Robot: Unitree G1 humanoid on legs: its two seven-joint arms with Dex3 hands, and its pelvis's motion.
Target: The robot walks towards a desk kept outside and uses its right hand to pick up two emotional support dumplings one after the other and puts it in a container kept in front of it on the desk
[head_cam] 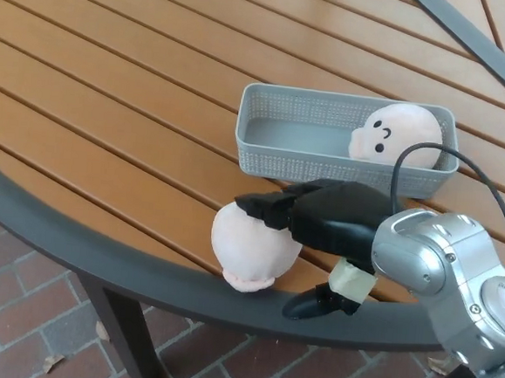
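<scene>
While most of the view is filled by a round outdoor table of warm brown wooden slats (pixel 112 82) bound by a dark grey metal rim (pixel 48 225), red-brown brick paving (pixel 23 328) shows beneath its edge. On the slats sits a rectangular light grey plastic container with perforated, mesh-like walls (pixel 290 161), its long side running across the picture. Inside its right end rests a pale pink, soft, rounded plush dumpling with a small black face (pixel 398 135), leaning against the far right wall. A second pale pink plush dumpling, smooth and domed with a puckered base (pixel 246 250), lies on the table just in front of the container, touching the metal rim. The robot's right hand (pixel 319 234), matte black with thick fingers on a silver jointed wrist, reaches in from the right. Its two fingers (pixel 264 207) lie over the top of this second dumpling while the thumb (pixel 313 303) hangs apart below by the rim, so the hand is spread and not yet closed on it.
</scene>
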